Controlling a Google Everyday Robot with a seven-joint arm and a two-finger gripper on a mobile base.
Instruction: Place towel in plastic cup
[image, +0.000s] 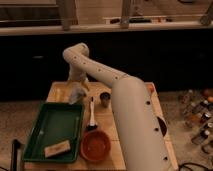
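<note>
The arm (117, 95) reaches from the near right across the wooden table (107, 125) and bends down toward the far left corner. The gripper (77, 82) hangs there, just over the towel (76, 93); whether it is wide, narrow or holding cloth, I cannot tell.

The towel is a pale crumpled lump near the far left corner, touching the far edge of the green tray (52, 131). The cup (105, 98) stands upright toward the middle of the far edge, just right of the towel and apart from it, close against the arm.

A brush (91, 114) with a white handle lies between towel and cup, running from the far side toward the near edge, its dark head just above the red bowl (95, 145). The bowl sits by the near edge, just right of the tray. The tray fills the left side down to the near left corner; a tan block (56, 148) lies in its near end.

The arm's thick white body covers most of the table's right side. Bottles (197, 112) stand on the floor beyond the right edge.
</note>
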